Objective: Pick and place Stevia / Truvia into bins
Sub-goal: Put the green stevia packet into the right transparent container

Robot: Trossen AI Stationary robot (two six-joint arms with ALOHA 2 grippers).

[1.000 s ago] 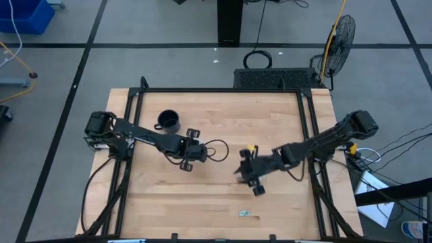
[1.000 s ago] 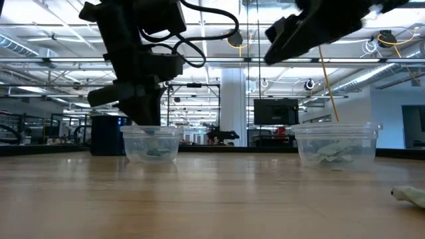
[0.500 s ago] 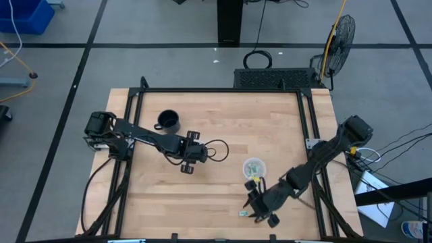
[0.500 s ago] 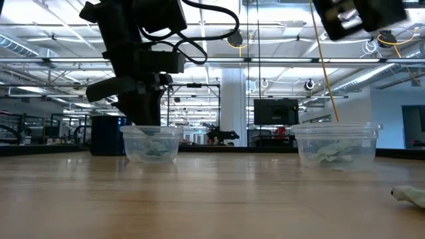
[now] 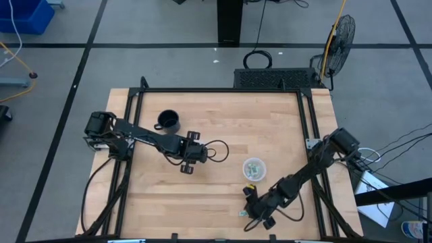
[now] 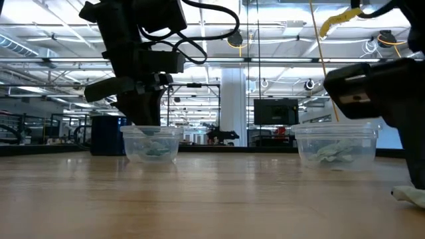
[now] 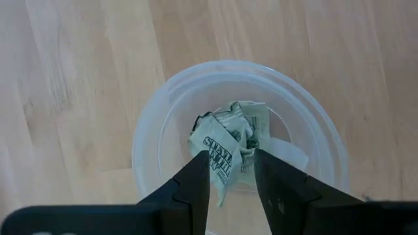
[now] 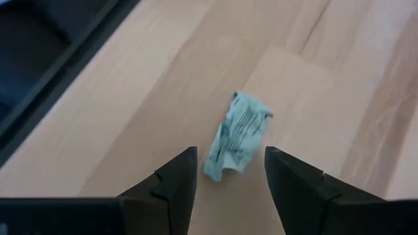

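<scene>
One pale green and white packet lies flat on the table near its near edge, also in the right wrist view and the low view. My right gripper hangs open just above it, a finger on either side, touching nothing. My left gripper stays open over the left clear cup, which holds crumpled packets. The right clear cup holds several packets too.
A black mug stands on the table's far left part, behind the left arm. Black frame rails run along the table's sides and far edge. Bare wood lies between the two cups and along the near left.
My right gripper has swung from over the right cup toward the table's near edge and come down to the loose packet, still open. The left arm has kept still.
</scene>
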